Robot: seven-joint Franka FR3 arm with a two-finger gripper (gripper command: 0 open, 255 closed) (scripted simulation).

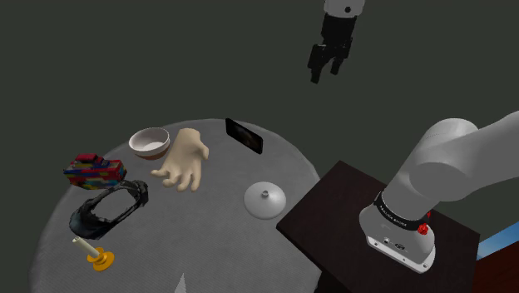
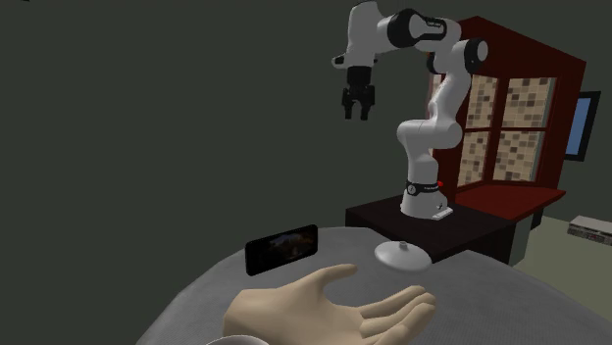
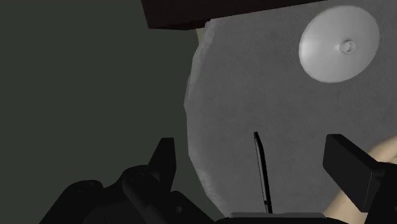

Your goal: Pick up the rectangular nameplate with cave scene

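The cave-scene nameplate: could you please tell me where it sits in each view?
Shoulder view: nameplate at the far edge of the table.
Second exterior view: nameplate left of the lid, below centre.
Wrist view: nameplate edge-on, framed by the open gripper.
Shared landmark: the round white lid.

The black gripper (image 2: 355, 108) hangs at upper centre, high above the grey table (image 2: 490, 304) — there the dark nameplate (image 2: 281, 249) stands on edge, just behind a pale hand model (image 2: 333, 309).
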